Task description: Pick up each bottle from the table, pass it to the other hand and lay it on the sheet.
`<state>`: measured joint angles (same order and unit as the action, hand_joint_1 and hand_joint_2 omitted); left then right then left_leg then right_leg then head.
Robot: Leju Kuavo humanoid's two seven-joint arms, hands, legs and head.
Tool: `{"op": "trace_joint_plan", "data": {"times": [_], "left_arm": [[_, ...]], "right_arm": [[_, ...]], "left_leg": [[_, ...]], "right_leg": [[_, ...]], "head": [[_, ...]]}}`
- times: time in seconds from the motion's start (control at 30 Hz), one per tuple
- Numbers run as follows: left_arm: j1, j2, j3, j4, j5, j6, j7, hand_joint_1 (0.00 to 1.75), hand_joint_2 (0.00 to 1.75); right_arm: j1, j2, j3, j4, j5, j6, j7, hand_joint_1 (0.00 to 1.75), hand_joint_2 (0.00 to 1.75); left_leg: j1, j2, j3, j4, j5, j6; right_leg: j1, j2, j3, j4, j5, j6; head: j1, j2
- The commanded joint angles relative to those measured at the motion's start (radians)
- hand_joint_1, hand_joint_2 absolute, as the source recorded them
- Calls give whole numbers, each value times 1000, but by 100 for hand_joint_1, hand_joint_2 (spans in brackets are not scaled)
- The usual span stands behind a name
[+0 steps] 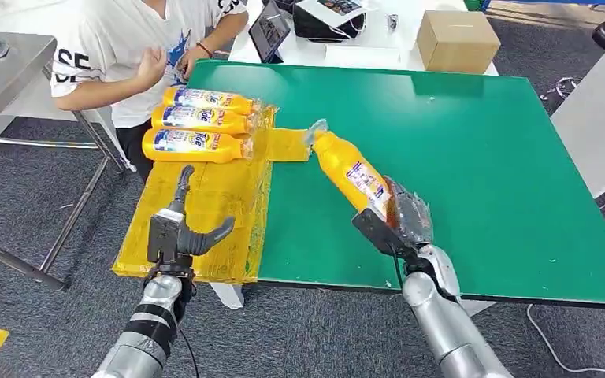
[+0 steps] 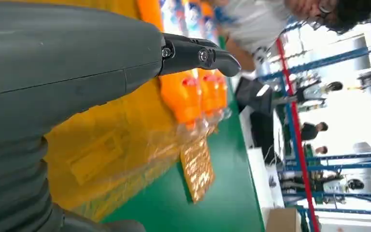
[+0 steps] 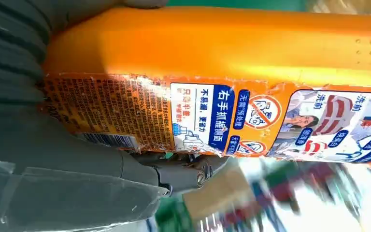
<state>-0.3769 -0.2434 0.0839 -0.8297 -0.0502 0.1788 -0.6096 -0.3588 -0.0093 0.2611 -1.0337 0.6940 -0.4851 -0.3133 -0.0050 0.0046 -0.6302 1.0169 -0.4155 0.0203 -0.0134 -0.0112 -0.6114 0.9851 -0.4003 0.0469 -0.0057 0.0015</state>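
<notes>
Handover is the step, by my judgement. Head view: the right hand (image 1: pixel 398 228) grips the base of a yellow plastic detergent bottle (image 1: pixel 350 173), neck angled away over the green worktop (image 1: pixel 480 157); the left hand (image 1: pixel 177 232) hovers empty, fingers apart, above the yellow plastic sheet (image 1: pixel 197 197), three matching bottles (image 1: pixel 197 122) beyond it. Left wrist view: fingers (image 2: pixel 198 53) spread. Right wrist view: firm clamp near the label (image 3: pixel 207 121). Present the body, so the left takes mid-bottle.

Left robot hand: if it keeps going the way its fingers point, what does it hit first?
Probably the nearest of the three bottles lying on the yellow sheet. The left robot hand hovers open over the sheet; height is unclear.
</notes>
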Motion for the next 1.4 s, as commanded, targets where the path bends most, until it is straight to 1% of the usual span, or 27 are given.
{"op": "trace_joint_plan", "data": {"times": [0.03,0.07,0.1,0.13,0.2,0.27,0.3,0.47,0.53,0.57,0.63,0.67,0.7,0.73,0.77,0.8,0.83,0.93,0.97,1.0,1.03,1.07,1.13,1.2,1.23,1.27,1.4], "left_arm": [[-10,-9,-84,0,241,-276,124,0,175],[-12,-7,-95,1,265,-303,136,0,175],[-16,-2,-119,0,323,-381,162,0,175],[-17,3,-138,-5,342,-406,167,0,175],[-14,11,-177,-19,389,-467,188,0,175],[-13,12,-194,-27,393,-473,189,0,175],[-12,11,-196,-28,393,-473,189,0,175],[-11,14,-195,-28,395,-474,190,0,175],[-11,14,-195,-28,395,-474,190,0,175],[-10,15,-195,-28,395,-474,190,0,175],[-9,19,-210,-31,412,-505,195,0,175],[-8,20,-222,-33,429,-525,205,0,175],[-7,19,-235,-35,431,-529,207,0,175],[-5,18,-245,-36,449,-549,212,0,175],[-7,16,-254,-35,452,-549,214,0,175],[-12,12,-263,-27,470,-557,224,0,175],[-14,13,-272,-22,485,-565,227,0,175],[-25,17,-296,-5,510,-585,227,0,175],[-27,18,-303,-3,521,-601,227,0,175],[-27,21,-309,0,531,-607,231,0,175],[-26,23,-318,-4,535,-614,231,0,175],[-25,26,-335,-6,531,-622,237,0,175],[-22,27,-350,-11,546,-640,239,0,175],[-22,31,-367,-17,559,-657,247,0,175],[-22,34,-374,-17,565,-666,251,0,175],[-22,36,-381,-18,568,-673,253,0,175],[-24,37,-401,-12,581,-687,255,0,175]], "right_arm": [[118,111,-172,-351,-32,-213,-184,171,175],[121,109,-169,-350,-38,-213,-198,171,175],[121,96,-151,-311,-32,-200,-215,161,175],[121,95,-143,-281,-44,-189,-240,154,175],[124,99,-121,-214,-51,-170,-298,150,175],[136,113,-108,-189,-47,-180,-326,152,175],[137,116,-107,-186,-47,-183,-329,152,175],[132,114,-107,-186,-47,-181,-328,152,175],[132,114,-107,-186,-47,-181,-328,152,175],[130,112,-107,-187,-46,-180,-328,152,175],[140,114,-94,-187,-55,-148,-333,157,175],[154,122,-81,-182,-53,-140,-345,166,175],[170,135,-61,-167,-42,-142,-362,164,175],[183,156,-46,-150,-65,-130,-383,164,175],[189,166,-17,-132,-51,-138,-385,173,175],[191,185,10,-96,-55,-146,-385,173,175],[186,184,46,-58,-63,-132,-385,175,175],[175,204,116,54,-65,-134,-385,175,175],[174,209,136,76,-82,-123,-385,175,175],[165,210,160,115,-83,-127,-385,175,175],[163,216,179,134,-102,-125,-385,175,175],[151,226,198,187,-105,-92,-385,171,175],[137,242,238,241,-112,-97,-385,175,175],[123,251,261,284,-122,-92,-385,171,175],[117,253,267,298,-121,-88,-385,175,175],[115,257,273,309,-126,-77,-385,175,175],[102,273,298,373,-115,-55,-385,171,175]], "left_leg": [[0,-1,2,1,-3,-2],[1,-2,4,1,-4,-2],[1,-3,2,0,-2,-1],[1,-3,4,0,-2,-2],[1,-1,2,-1,-1,-1],[2,0,5,-1,-2,-2],[2,0,2,-1,-1,-1],[1,1,3,-1,-2,-2],[1,1,0,-1,-1,-1],[1,1,3,-1,-2,-2],[1,1,4,-1,-3,-2],[1,1,2,-1,-2,-1],[1,1,4,-1,-2,-2],[1,0,3,-1,-2,-2],[1,0,3,-2,-2,-1],[2,1,5,-2,-3,-2],[2,2,3,-1,-2,-2],[2,2,2,-2,-2,-2],[2,3,5,-2,-3,-3],[2,2,2,-2,-2,-2],[3,3,6,-2,-3,-3],[2,2,3,-2,-2,-2],[2,3,2,-2,-2,-1],[2,3,4,-2,-3,-2],[2,3,0,-2,-1,-1],[2,3,4,-2,-3,-2],[2,2,3,-2,-2,-2]], "right_leg": [[0,0,2,2,-3,-2],[1,-1,4,2,-5,-2],[1,-2,2,1,-3,-2],[1,-2,4,0,-3,-2],[1,0,2,-1,-1,-1],[2,1,5,-2,-2,-2],[2,0,2,-1,-1,-2],[1,2,3,-1,-2,-2],[1,1,0,-1,-1,-1],[1,2,2,-1,-1,-2],[1,2,4,-1,-2,-2],[1,2,2,-1,-1,-1],[1,2,3,-1,-2,-2],[1,1,3,-1,-2,-2],[1,1,3,-1,-1,-2],[1,2,5,-2,-2,-2],[2,3,3,-2,-1,-2],[2,3,2,-1,-1,-2],[2,4,4,-2,-2,-3],[2,2,1,-2,-1,-2],[3,3,6,-2,-2,-3],[2,3,2,-2,-1,-2],[2,3,1,-2,-1,-2],[2,4,3,-1,-2,-2],[2,3,-1,-1,-1,-2],[2,4,3,-1,-2,-2],[2,2,3,-2,-2,-2]], "head": [[0,0],[0,0],[0,0],[0,0],[0,0],[0,0],[0,0],[0,0],[0,0],[0,0],[0,0],[0,0],[0,0],[0,0],[0,0],[0,0],[0,0],[0,0],[0,0],[0,0],[0,0],[0,0],[0,0],[0,0],[0,0],[0,0],[0,0]]}}
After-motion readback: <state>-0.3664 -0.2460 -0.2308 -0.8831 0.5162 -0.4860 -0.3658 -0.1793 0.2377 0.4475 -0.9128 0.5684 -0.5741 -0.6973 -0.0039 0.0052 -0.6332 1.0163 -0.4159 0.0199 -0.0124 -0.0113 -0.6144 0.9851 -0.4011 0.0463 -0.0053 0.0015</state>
